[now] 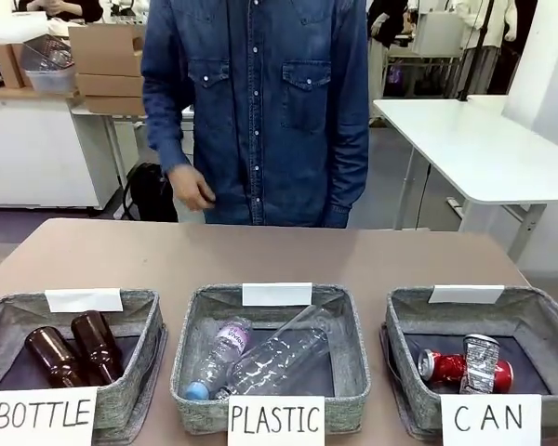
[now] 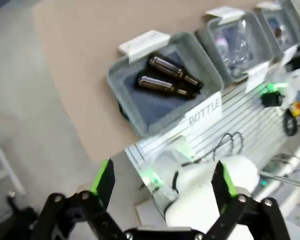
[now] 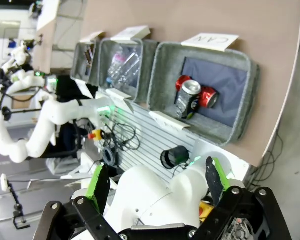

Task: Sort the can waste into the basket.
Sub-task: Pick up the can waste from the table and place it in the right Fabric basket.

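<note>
Two dented cans lie inside the grey basket (image 1: 539,321) signed "CAN" at the table's right: a shiny red can (image 1: 444,366) and a dark can with silver ends (image 1: 482,362) leaning over it. The right wrist view has the same basket (image 3: 165,75) with the red can (image 3: 207,97) and the dark can (image 3: 188,101) in it. My right gripper (image 3: 157,182) hangs open above its own arm base, well off the basket. My left gripper (image 2: 165,182) is open too, with nothing between its fingers, high over the table's left edge.
A "PLASTIC" basket (image 1: 349,325) holds clear bottles at the middle, and a "BOTTLE" basket (image 1: 144,321) holds two brown glass bottles (image 1: 74,348) at the left. A person in a denim shirt (image 1: 260,102) stands at the far side, one hand (image 1: 193,190) hanging above the table edge.
</note>
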Controlling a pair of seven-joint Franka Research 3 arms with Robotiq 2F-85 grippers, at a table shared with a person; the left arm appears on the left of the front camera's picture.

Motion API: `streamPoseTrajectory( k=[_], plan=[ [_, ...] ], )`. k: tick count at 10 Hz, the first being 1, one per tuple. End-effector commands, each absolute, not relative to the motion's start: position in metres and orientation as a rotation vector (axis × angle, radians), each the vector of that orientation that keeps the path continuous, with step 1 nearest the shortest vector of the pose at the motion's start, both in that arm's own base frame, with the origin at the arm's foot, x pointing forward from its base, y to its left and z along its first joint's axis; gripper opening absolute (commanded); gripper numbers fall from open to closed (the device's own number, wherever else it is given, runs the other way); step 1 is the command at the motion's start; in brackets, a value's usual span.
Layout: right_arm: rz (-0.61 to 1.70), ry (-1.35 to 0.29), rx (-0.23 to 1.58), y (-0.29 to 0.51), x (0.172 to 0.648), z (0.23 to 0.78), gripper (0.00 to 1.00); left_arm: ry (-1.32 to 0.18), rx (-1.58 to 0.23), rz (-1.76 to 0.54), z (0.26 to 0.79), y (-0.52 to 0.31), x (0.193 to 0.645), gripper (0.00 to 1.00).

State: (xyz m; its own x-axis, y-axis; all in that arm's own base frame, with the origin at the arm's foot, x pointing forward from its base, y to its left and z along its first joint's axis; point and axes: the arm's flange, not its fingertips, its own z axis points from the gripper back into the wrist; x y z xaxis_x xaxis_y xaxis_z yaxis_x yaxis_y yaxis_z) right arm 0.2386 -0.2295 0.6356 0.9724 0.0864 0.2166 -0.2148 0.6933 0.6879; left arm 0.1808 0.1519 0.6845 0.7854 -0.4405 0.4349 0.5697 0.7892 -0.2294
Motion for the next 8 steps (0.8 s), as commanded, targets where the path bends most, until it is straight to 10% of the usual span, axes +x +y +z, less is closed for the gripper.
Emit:
streamPoseTrajectory(
  k=[1, 8],
  plan=[
    [0.153, -0.174, 0.797, -0.228, 0.24, 0.64, 1.0, -0.492, -0.417, -0.806, 0.659, 0.087, 0.213, 1.0],
    [0.341, 0.054, 1.275, -0.073, 0.258, 0.571, 1.0, -0.512, -1.269, -0.603, 0.497, -0.054, 0.324, 1.0]
  ],
)
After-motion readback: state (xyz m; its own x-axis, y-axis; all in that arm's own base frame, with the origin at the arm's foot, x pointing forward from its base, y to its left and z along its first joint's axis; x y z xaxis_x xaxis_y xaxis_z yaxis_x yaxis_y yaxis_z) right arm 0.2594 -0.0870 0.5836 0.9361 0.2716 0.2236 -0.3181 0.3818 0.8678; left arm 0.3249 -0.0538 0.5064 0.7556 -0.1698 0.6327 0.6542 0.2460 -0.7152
